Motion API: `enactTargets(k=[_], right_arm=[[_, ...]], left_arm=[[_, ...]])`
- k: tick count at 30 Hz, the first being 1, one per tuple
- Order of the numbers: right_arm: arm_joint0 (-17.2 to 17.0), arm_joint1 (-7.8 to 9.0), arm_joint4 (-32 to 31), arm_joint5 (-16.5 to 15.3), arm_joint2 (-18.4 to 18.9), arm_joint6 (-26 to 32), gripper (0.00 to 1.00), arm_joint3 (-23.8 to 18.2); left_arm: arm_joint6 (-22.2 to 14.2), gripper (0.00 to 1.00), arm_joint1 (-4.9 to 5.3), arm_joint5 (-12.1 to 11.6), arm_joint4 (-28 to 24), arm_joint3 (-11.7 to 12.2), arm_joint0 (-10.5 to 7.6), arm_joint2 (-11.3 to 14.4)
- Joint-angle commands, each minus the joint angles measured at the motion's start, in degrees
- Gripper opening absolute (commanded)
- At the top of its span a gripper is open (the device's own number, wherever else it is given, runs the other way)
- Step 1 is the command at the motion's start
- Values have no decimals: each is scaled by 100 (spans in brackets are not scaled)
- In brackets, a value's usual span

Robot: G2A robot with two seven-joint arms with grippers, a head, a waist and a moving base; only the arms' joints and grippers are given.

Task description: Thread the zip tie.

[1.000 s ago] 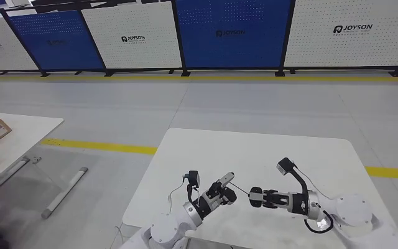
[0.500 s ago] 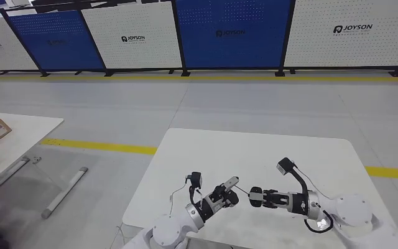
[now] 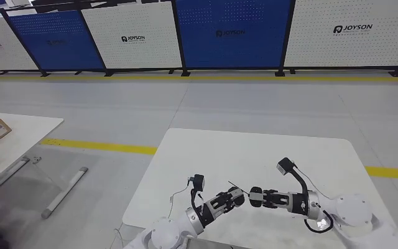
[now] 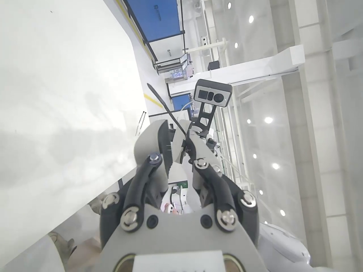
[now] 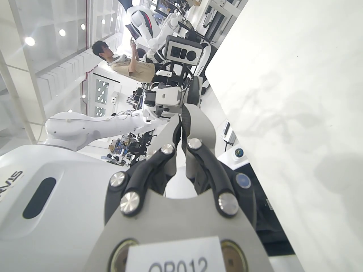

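The left gripper [image 4: 174, 133] has its fingers [image 4: 158, 142] spread, with a clear gap between the dark pads and nothing clamped in them. Seen from the left wrist, the zip tie [image 4: 164, 106] is a thin black strip that rises slanting out of that gap, its pointed free end in the air beside the white desk [image 4: 56, 72]. Its lower end runs in behind the tip of one left finger, so I cannot tell whether it brushes that finger.

The right gripper [image 5: 183, 114] has its fingers [image 5: 198, 125] pressed together. A dark sliver sits in the seam between them. It appears to be the tie's other end pinched there, though the pads are black too.

From the top, the two grippers face each other tip to tip over the near part of the desk, just beside one another. The left arm comes in from the left and the right arm from the right. The tie slants off the right gripper's tip, over the left fingers and away from the robot.
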Motion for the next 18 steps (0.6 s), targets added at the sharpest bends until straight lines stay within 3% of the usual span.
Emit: enactTargets(k=[1, 6, 7, 10, 11, 13, 16, 18], right_arm=[[0, 0, 0, 0, 0, 0, 0, 0], [0, 0, 0, 0, 0, 0, 0, 0], [0, 0, 0, 0, 0, 0, 0, 0], [0, 0, 0, 0, 0, 0, 0, 0], [0, 0, 0, 0, 0, 0, 0, 0], [0, 0, 0, 0, 0, 0, 0, 0], [0, 0, 0, 0, 0, 0, 0, 0], [0, 0, 0, 0, 0, 0, 0, 0]], left_arm=[[-36, 0, 5, -68, 49, 12, 21, -14], [-57, 0, 1, -128, 39, 46, 32, -13], [-64, 9, 0, -122, 23, 51, 27, -11], [-81, 66, -6, -96, -13, 50, 2, -8], [-98, 78, -9, -79, -51, 54, -10, -4], [-105, 80, -15, -70, -102, 59, -40, -5], [-116, 73, -23, -100, -143, 80, -62, 8], [-128, 61, -28, -124, -151, 92, -76, 15]])
